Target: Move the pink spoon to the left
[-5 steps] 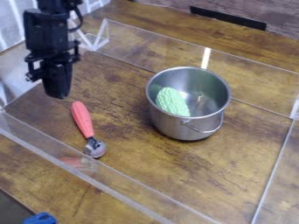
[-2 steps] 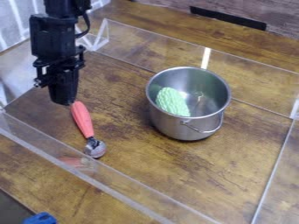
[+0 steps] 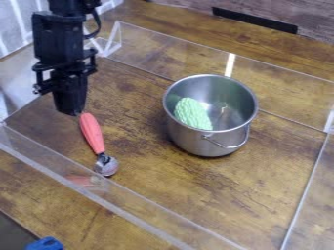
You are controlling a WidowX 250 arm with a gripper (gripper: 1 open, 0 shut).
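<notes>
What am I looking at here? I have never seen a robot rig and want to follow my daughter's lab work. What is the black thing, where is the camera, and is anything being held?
There is only one picture of this moment. It was taken by a camera looking down at the table from the front. The tall black thing at the upper left is a robot arm. Its grasping part, the end effector, points downward with its fingers shut. Its tip is right at the far end of the pink spoon, but the picture does not show whether they touch. The spoon lies flat on the wooden table, with its shiny bowl toward the camera, so it has not been lifted. To the right stands a steel pot with a green object inside. Clear plastic walls fence the work area.
</notes>
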